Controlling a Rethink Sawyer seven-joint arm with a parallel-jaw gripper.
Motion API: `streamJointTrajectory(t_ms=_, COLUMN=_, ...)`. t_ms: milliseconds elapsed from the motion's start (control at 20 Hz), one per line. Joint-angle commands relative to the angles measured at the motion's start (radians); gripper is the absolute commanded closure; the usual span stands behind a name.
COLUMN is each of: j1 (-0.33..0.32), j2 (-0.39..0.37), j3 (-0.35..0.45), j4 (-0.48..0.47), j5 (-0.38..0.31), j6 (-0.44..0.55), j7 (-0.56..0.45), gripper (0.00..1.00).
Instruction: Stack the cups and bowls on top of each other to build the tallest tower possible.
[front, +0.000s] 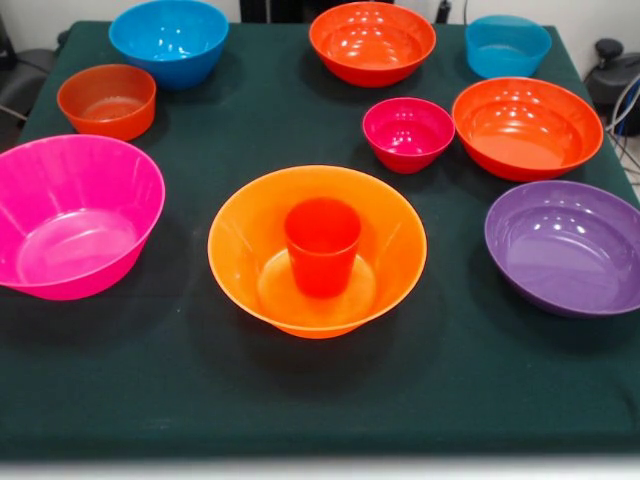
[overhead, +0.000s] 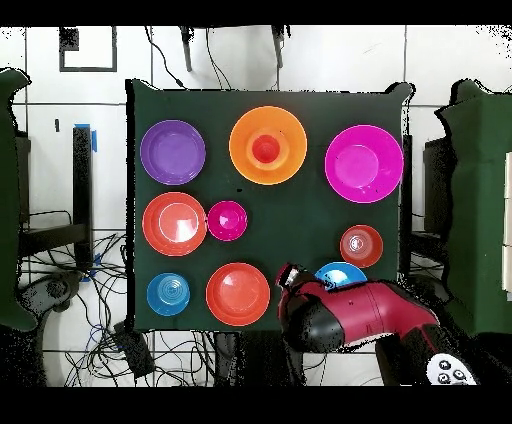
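An orange-red cup (front: 322, 245) stands upright inside the large yellow-orange bowl (front: 240, 250), the tower's base, at the table's front middle; from overhead the cup (overhead: 265, 149) sits in the middle of that bowl (overhead: 244, 146). Around it lie a pink bowl (front: 75, 215), a purple bowl (front: 563, 246), a small magenta bowl (front: 408, 133), two orange-red bowls (front: 527, 127) (front: 372, 42), a blue bowl (front: 168, 40) and a smaller blue bowl (front: 507, 46). My gripper (overhead: 288, 274) shows only overhead, at the table's edge beside the blue bowl (overhead: 340, 271), far from the tower.
A squat small orange bowl (front: 106, 100) sits at the back left. The dark green cloth (front: 300, 400) covers the table. The red and black arm (overhead: 350, 315) overhangs the table's edge by the blue bowl. Cables lie on the floor (overhead: 100, 270).
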Motion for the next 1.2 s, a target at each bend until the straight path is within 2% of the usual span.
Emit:
streamJointTrajectory(t_ms=50, j1=0.066, j2=0.092, j3=0.024, j4=-0.062, j5=-0.129, j6=0.041, j7=-0.152, gripper=0.0)
streamJointTrajectory(t_ms=1200, j1=0.135, j2=0.203, j3=-0.051, j4=-0.162, j5=-0.242, j6=-0.009, j7=-0.066, gripper=0.0)
